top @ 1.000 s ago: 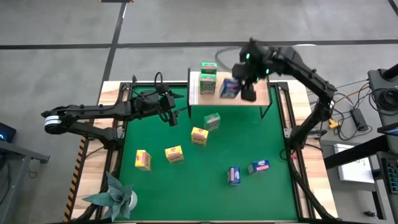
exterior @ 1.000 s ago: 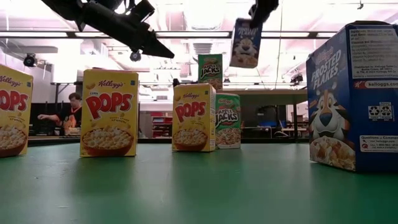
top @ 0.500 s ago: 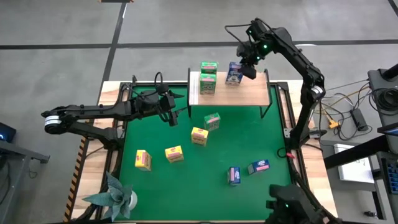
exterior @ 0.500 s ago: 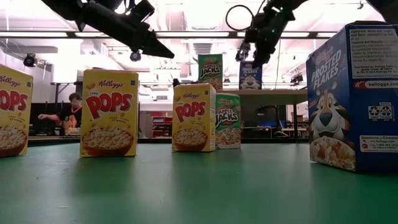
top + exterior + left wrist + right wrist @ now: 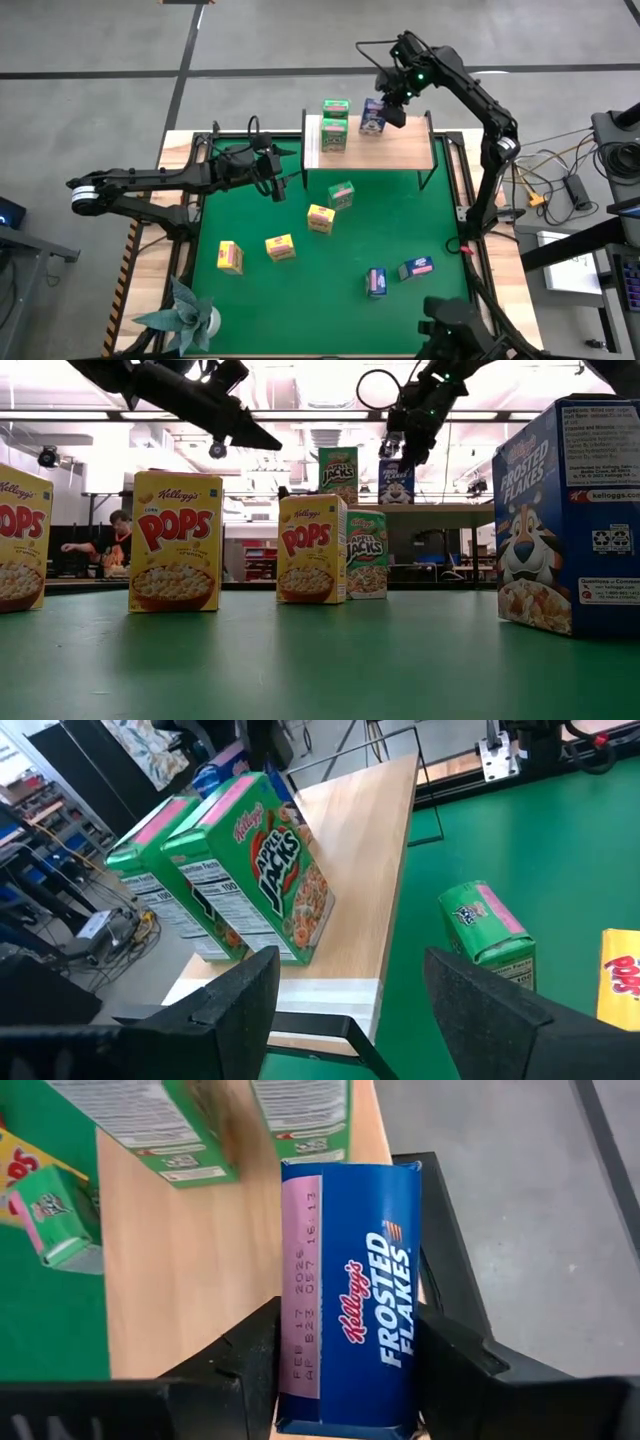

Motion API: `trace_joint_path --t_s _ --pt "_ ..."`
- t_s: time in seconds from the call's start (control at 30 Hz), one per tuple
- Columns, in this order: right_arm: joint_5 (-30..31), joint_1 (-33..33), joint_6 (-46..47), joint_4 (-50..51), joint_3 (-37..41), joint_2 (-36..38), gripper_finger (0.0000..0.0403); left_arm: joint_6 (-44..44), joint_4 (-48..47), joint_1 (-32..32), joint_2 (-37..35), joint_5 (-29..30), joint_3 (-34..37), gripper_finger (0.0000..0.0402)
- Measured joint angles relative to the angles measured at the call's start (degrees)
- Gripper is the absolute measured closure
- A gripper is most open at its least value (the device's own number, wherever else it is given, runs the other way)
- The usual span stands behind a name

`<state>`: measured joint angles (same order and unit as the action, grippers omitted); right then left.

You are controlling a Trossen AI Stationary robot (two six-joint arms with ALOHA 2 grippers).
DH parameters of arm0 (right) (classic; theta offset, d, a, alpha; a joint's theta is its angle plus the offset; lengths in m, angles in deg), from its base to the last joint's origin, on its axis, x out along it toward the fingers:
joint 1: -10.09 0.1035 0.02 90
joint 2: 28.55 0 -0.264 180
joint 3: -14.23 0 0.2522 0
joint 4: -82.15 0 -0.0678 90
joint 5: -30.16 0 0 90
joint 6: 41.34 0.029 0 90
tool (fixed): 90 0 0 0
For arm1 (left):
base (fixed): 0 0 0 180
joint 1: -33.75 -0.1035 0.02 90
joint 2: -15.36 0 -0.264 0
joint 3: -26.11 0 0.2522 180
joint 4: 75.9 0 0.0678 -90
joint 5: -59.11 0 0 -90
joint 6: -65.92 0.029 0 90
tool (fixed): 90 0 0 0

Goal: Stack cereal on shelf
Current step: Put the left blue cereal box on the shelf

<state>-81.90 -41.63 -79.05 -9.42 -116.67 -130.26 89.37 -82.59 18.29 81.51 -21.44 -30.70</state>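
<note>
Right gripper (image 5: 384,108) reaching over the far edge of the shelf (image 5: 400,152), fingers (image 5: 250,1355) straddling an upright blue box (image 5: 350,1295). Fingers flanking both wide sides of that box; cannot tell from the wrist view whether pads are pressing or just beside the card. Box standing on the plank, top face toward the wrist camera, lettering reading sideways.

Two green boxes (image 5: 335,124) standing together on the same plank, just beside the blue one, toward the white edge strip.

Left gripper (image 5: 273,178) hanging above the mat (image 5: 440,300) near the shelf's front left corner, fingers (image 5: 235,995) spread wide, holding nothing.

Remaining cereal sitting on the mat: third green box (image 5: 341,194) just in front of the shelf, one yellow box (image 5: 320,217) near it, two more yellow boxes (image 5: 280,247) (image 5: 230,257) further toward the near left, two blue boxes (image 5: 377,282) (image 5: 415,267) near each other at the near right.

Paper plant (image 5: 185,315) resting at the near left corner.
</note>
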Motion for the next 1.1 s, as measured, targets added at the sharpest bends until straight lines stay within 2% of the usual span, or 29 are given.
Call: trace_joint_path --t_s 0.27,0.47,0.7,1.1 --pt "1.3 1.9 0.7 0.1 0.0 0.0 0.0177 -0.6 0.0 0.0 0.0 0.0 0.0 0.0171" --pt "1.3 2.2 1.9 0.1 0.0 0.8 0.016 -2.1 0.0 0.0 0.0 0.0 0.0 0.0171" --pt "1.3 2.4 4.7 -0.1 0.0 3.1 0.0165 -3.2 -0.6 0.0 0.0 0.0 0.0 0.0171" --pt "3.7 3.8 13.1 -0.9 -2.9 7.1 0.0202 -2.9 -0.3 0.0 0.0 0.0 0.0 0.0171"
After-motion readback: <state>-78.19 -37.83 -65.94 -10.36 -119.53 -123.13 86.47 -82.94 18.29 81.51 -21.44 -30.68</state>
